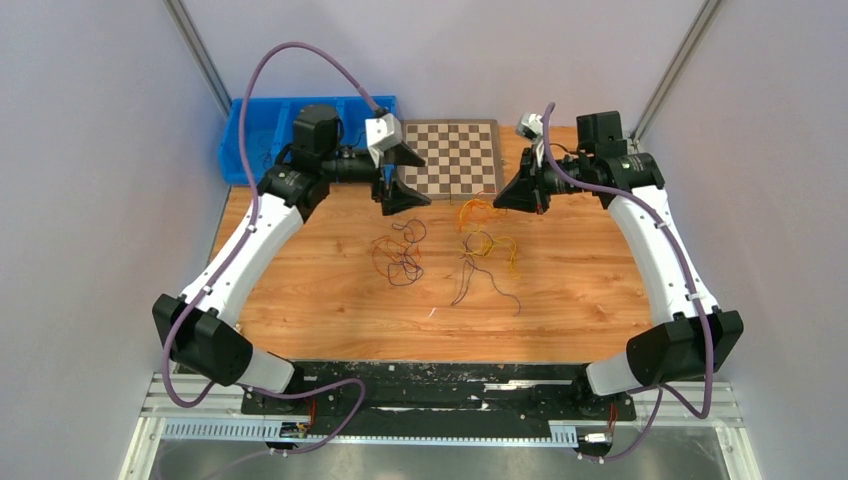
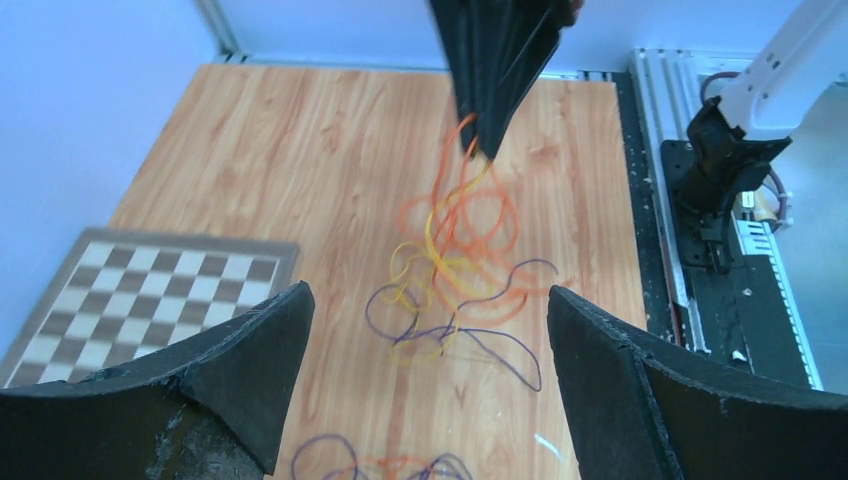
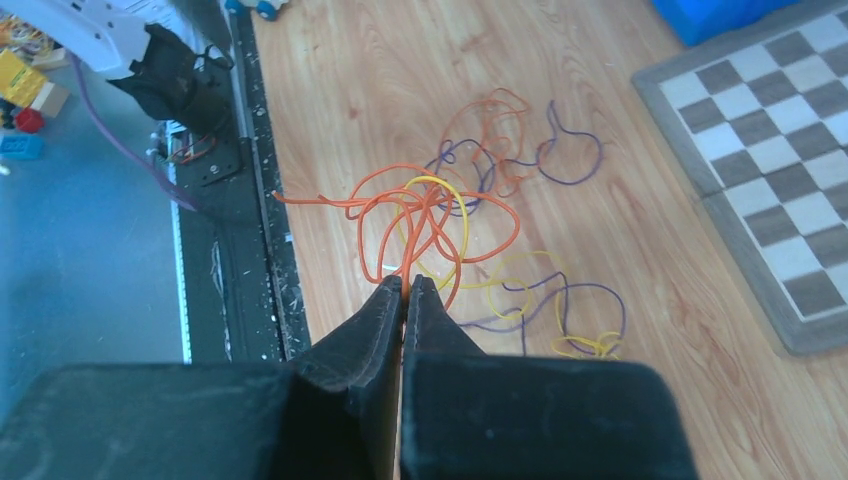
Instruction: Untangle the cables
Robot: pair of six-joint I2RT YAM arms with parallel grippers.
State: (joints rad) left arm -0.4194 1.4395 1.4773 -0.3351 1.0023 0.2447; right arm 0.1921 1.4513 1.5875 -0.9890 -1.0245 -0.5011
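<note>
The cables lie in two loose tangles on the wooden table. The right tangle [image 1: 485,245] is orange, yellow and dark purple, and it shows in the left wrist view [image 2: 450,265]. The left tangle [image 1: 400,250] is dark purple and orange and lies apart from it [image 3: 500,140]. My right gripper [image 3: 405,285] is shut on an orange cable [image 3: 420,210] of the right tangle and holds its loops lifted high above the table; it shows from above [image 1: 503,198] and hanging in the left wrist view [image 2: 490,80]. My left gripper [image 2: 428,295] is open and empty, above the table beyond the left tangle [image 1: 400,178].
A chessboard [image 1: 455,155] lies at the back middle, between the two grippers. A blue bin [image 1: 260,135] stands at the back left. A small whitish scrap [image 1: 432,313] lies near the table's front. The black base rail [image 3: 240,200] runs along the near edge.
</note>
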